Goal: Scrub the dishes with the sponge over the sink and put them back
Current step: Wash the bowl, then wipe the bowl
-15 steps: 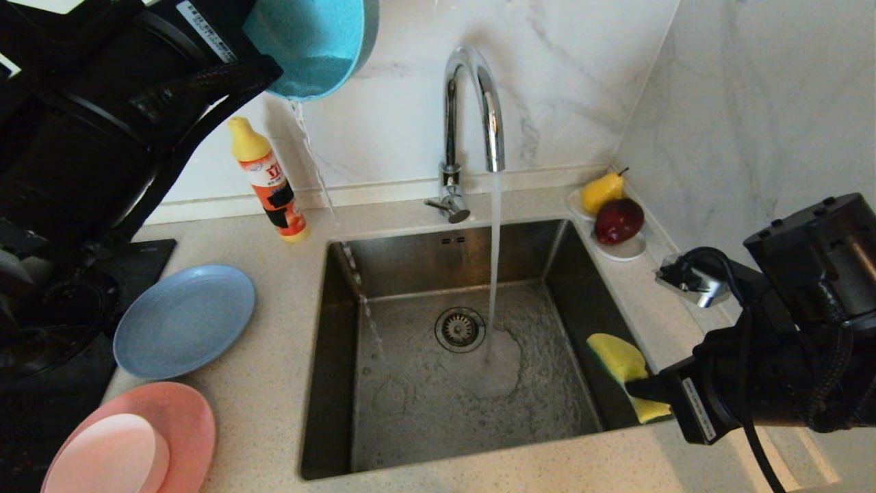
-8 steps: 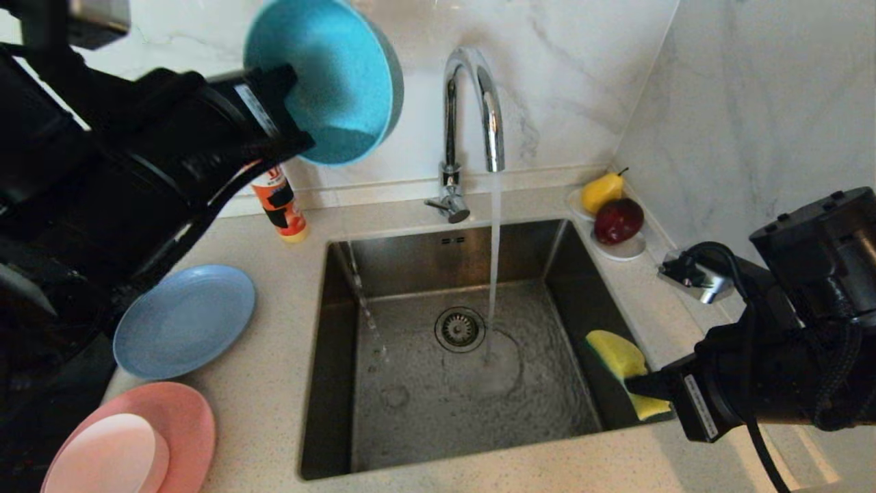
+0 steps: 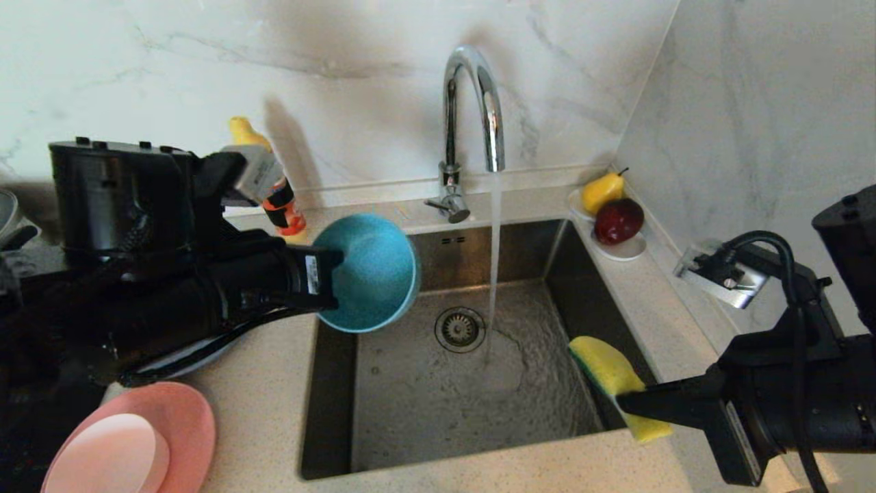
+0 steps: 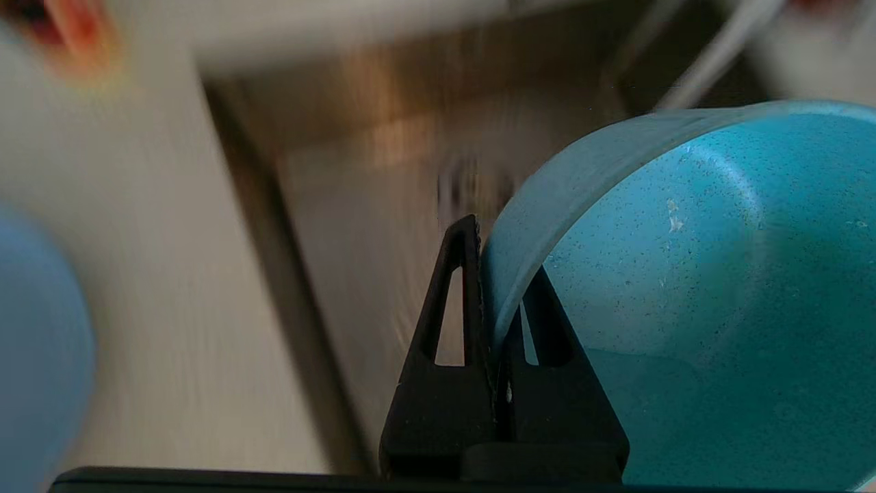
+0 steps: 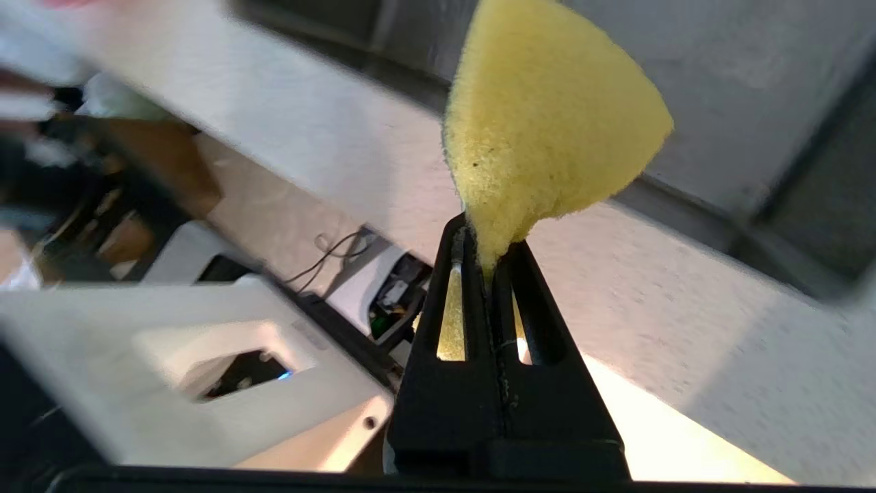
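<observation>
- Holding the teal bowl [image 3: 369, 270] by its rim with my left gripper [image 3: 327, 279], fingers pinched tight on the wall, one inside and one outside.
- Bowl is tipped on its side: the opening faces back toward my left wrist, the base points away toward the faucet [image 3: 472, 109] and the running water.
- It hangs over the far-left corner of the sink [image 3: 438, 418], just ahead of my fingertips and clear of the basin floor.
- My right gripper [image 3: 626, 400] is clamped across the sponge [image 3: 606, 373] near its middle; the foam is squashed flat between the fingers.
- Sponge long axis runs across my right fingertips, up and away toward the far side of the sink. Yellow foam faces up, green scouring face shows along the edge toward the basin.
- Sponge sits over the right rim of the sink, low, well apart from the bowl, with the water stream between the two.
- Behind my left arm, a sliver of the blue plate [image 4: 34, 342] shows on the counter.
- Pink plate [image 3: 185, 418] is nearer to me beside that arm, with the pale bowl [image 3: 106, 455] resting on it.
- Detergent bottle [image 3: 287, 205] stands by the wall beyond my left wrist.
- Fruit dish [image 3: 619, 248] sits in the far corner past my right gripper.
</observation>
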You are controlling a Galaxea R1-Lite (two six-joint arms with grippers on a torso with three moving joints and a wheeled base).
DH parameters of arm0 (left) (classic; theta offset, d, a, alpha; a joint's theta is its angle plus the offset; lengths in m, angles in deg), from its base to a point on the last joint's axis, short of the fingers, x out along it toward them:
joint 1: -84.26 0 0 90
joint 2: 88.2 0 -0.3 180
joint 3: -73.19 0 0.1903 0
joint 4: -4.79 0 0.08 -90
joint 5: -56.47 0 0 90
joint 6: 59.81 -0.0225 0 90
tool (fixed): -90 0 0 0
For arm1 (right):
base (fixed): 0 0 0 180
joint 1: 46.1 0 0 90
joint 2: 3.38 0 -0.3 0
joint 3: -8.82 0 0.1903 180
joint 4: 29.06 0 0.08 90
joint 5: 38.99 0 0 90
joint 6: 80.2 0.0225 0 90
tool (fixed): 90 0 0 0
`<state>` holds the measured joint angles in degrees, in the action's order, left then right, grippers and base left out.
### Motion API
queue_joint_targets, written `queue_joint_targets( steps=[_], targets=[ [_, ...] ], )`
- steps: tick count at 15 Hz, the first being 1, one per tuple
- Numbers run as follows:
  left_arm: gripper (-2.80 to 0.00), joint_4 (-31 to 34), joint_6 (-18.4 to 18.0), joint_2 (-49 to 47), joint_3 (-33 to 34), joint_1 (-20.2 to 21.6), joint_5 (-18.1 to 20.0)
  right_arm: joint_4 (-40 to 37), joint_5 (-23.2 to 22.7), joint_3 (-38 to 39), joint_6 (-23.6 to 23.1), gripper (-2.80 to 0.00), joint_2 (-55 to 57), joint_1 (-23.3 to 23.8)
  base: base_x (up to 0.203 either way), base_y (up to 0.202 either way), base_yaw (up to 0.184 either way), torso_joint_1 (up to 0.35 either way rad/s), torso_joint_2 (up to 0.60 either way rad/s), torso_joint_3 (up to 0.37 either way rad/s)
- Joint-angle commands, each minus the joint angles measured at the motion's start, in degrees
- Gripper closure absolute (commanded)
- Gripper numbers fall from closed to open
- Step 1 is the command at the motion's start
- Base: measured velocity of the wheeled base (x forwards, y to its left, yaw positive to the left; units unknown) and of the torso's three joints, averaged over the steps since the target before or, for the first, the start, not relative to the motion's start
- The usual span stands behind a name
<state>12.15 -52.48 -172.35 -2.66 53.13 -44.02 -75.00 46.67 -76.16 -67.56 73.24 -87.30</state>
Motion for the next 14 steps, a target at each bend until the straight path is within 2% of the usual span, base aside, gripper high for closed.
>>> queue_joint_targets(
  steps=[1, 3, 5, 9, 11, 14],
  targets=[
    [0.0, 11.21, 3.59, 0.75, -2.48, -0.05, 0.82, -0.99, -1.1, -3.0, 0.06, 0.0, 0.07, -4.21, 0.0, 0.0, 0.0, 0.0, 0.0, 0.0],
    [0.0, 13.55, 4.35, 0.78, -2.48, -0.14, 1.67, -2.65, -3.63, -5.95, 0.16, 0.0, 1.41, -6.88, 0.0, 0.0, 0.0, 0.0, 0.0, 0.0],
    [0.0, 20.46, 4.55, 0.86, -2.85, -0.64, 1.87, -3.54, -7.31, -9.57, 2.04, 0.0, 3.56, -9.37, 0.0, 0.0, 0.0, 0.0, 0.0, 0.0],
    [0.0, 21.12, 4.44, -0.43, -2.63, -2.45, 1.71, -8.68, -15.8, -16.33, 4.07, 0.0, 7.72, -10.64, 0.0, 0.0, 0.0, 0.0, 0.0, 0.0],
    [0.0, 18.74, 4.36, -1.63, -2.29, -3.67, -0.46, -8.93, -17.42, -19.71, 6.69, 0.0, 11.2, -10.71, 0.0, 0.0, 0.0, 0.0, 0.0, 0.0],
    [0.0, 10.26, 4.24, -3.61, -0.75, -6.72, -8.08, -8.94, -18.61, -22.88, 10.17, 0.0, 16.2, -10.77, 0.0, 0.0, 0.0, 0.0, 0.0, 0.0]
  ],
)
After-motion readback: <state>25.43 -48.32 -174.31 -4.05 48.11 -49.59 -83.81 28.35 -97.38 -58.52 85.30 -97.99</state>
